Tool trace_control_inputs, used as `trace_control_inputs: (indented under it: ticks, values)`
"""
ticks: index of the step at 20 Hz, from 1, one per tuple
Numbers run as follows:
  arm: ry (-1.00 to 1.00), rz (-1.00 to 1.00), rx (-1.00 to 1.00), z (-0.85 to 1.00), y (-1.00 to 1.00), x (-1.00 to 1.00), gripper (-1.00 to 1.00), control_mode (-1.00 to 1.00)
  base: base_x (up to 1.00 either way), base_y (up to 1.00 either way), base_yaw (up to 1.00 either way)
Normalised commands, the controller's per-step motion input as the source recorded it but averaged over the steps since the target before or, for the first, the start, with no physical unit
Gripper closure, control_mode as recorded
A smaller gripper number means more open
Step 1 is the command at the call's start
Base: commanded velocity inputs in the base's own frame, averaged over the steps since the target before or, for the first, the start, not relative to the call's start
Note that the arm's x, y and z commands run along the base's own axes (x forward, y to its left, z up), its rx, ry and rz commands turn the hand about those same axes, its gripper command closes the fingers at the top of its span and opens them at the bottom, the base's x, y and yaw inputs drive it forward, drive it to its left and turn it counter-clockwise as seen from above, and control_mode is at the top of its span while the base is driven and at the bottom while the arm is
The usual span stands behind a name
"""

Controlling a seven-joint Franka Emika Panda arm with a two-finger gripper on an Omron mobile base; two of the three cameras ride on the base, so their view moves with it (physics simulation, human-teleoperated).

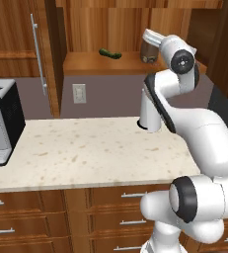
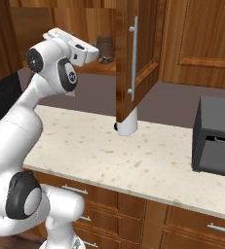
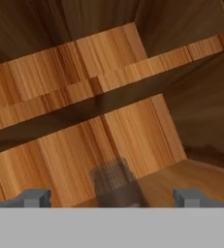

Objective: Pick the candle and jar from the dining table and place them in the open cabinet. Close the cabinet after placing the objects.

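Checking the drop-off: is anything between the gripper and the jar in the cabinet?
Nothing visible. The open gripper is right at the jar on the cabinet shelf. A green vegetable lies apart, further along the shelf.

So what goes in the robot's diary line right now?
gripper: open, empty | jar: on cabinet shelf | cabinet door: open | candle: not seen

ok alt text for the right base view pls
A white robot arm reaches its open gripper into an open warm brown wooden wall cabinet, just in front of a small upright see-through brownish jar standing on the shelf. Below, a white paper-towel roll and a dark grey appliance stand on a cream speckled counter.
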Motion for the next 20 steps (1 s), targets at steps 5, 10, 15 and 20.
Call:
trace_control_inputs:
  ticks: [5, 10, 15, 20]
  values:
    - [0.13, 0.03, 0.24, -0.09, 0.31, -0.83, -1.00, -1.00, 0.00, 0.00, 0.00]
    - [0.24, 0.04, 0.28, -0.34, 0.17, -0.60, -1.00, -1.00, 0.00, 0.00, 0.00]
    - [0.27, 0.14, 0.24, -0.76, 0.02, -0.42, -1.00, -1.00, 0.00, 0.00, 0.00]
    - [0.24, 0.25, 0.15, -0.89, 0.00, -0.17, -1.00, -1.00, 0.00, 0.00, 0.00]
